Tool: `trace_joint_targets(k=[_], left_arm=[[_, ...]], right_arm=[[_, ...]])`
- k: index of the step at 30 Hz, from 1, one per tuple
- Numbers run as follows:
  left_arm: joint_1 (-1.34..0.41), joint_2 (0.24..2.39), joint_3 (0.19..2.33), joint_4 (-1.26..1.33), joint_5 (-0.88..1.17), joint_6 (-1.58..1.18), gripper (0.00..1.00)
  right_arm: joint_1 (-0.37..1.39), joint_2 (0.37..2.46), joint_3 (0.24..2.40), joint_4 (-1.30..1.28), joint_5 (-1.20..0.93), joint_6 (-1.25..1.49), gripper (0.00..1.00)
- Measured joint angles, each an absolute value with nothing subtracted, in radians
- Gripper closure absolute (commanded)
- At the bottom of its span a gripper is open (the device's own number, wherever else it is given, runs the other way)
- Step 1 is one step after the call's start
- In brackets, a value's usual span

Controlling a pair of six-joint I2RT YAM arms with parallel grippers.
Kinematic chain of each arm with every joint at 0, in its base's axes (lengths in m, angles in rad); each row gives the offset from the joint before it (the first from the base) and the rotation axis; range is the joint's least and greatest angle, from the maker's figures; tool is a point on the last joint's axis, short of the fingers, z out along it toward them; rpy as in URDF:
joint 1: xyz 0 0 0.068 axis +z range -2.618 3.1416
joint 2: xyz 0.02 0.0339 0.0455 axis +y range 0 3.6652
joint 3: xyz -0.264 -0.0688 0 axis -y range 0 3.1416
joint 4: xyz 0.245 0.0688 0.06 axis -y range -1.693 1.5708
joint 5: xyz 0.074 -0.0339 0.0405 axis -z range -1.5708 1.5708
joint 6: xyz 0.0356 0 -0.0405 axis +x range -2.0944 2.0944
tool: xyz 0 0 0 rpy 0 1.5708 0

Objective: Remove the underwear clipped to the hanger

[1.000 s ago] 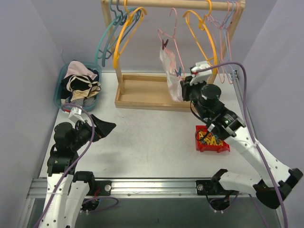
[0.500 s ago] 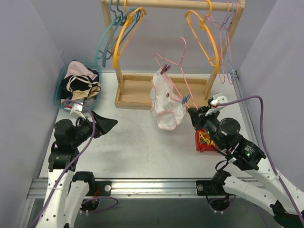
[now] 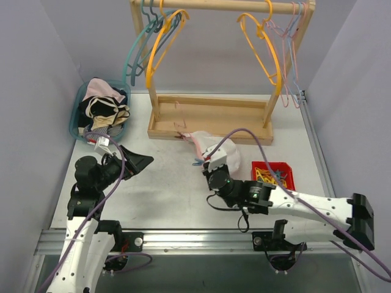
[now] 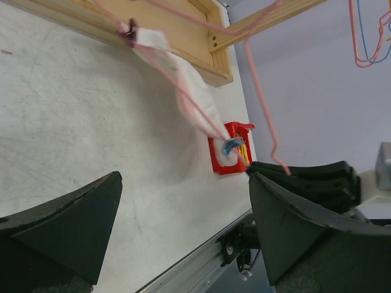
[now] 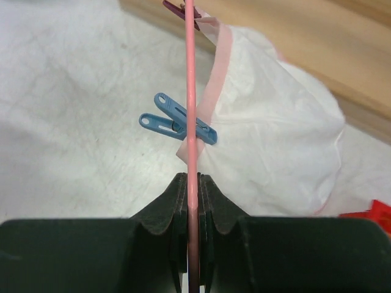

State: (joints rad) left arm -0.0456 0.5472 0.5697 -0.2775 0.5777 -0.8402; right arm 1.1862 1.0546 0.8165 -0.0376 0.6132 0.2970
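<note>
The pale pink-white underwear is clipped to a thin pink hanger by a blue clip and a purple clip. It lies low over the table in front of the wooden rack. My right gripper is shut on the hanger's bar just below the blue clip, as the right wrist view shows. My left gripper is open and empty at the left, facing the hanger and the underwear. No plain black briefs show on the hanger.
A wooden rack with yellow and teal hangers stands at the back. A teal basket of mixed garments sits at the back left. A red tray of clips lies right of my right gripper.
My right arm has pulled the pink hanger with the underwear off the rack, down and to the left, to the table's middle. My left gripper has barely moved.
</note>
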Motion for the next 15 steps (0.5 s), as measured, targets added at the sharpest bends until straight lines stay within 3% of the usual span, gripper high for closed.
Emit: trace_joint_targets(k=[10, 15], left_arm=[[-0.110, 0.523, 0.422, -0.163, 0.570, -0.931, 0.06], [-0.257, 0.528, 0.357, -0.096, 0.510, -0.996, 0.06]], right_arm=[[1.243, 1.245, 0.662, 0.227, 0.622, 0.447, 1.00], [1.244, 1.263, 0.607, 0.331, 0.622, 0.491, 1.00]])
